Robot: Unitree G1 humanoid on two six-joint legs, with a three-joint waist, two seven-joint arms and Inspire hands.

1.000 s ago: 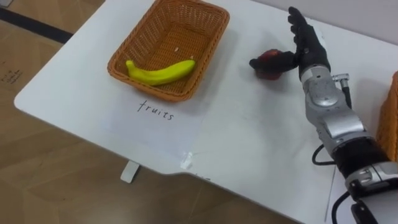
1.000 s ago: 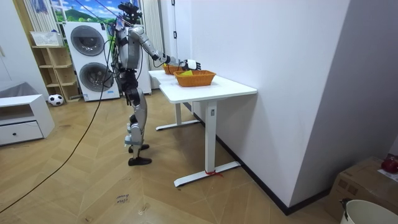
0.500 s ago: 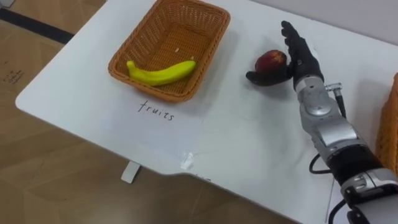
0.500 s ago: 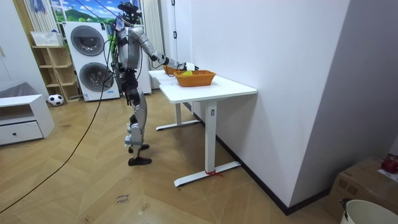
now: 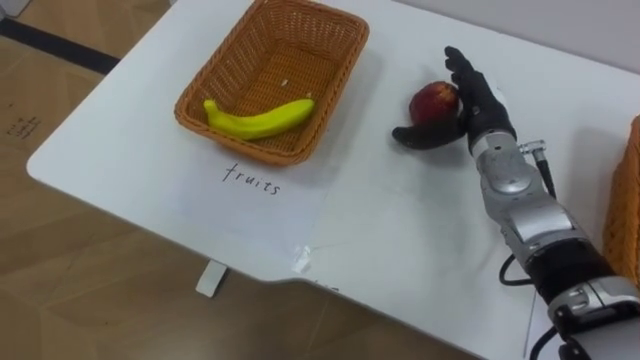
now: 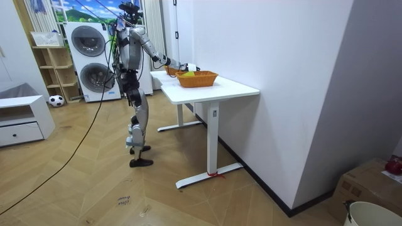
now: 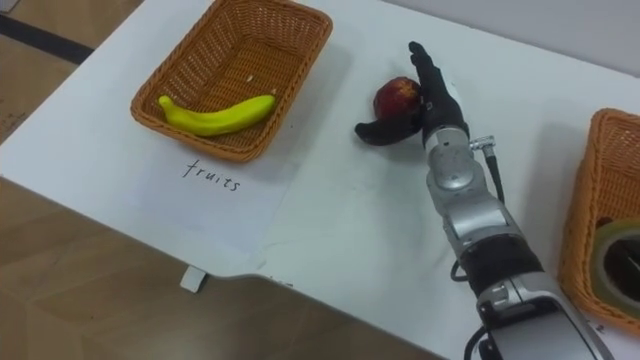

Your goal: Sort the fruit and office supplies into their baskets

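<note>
Apple (image 5: 432,100), round and red, sits on my smooth white bench (image 5: 400,240) beside the woven basket (image 5: 290,45) with its curved banana (image 5: 258,117); my right hand (image 5: 480,105) cups it, fingers straight, thumb spread.

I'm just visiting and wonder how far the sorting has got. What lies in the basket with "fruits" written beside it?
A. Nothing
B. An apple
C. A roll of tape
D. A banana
D: a yellow banana lies in the fruits basket, while the apple is outside it, over the table against the right hand.
</note>
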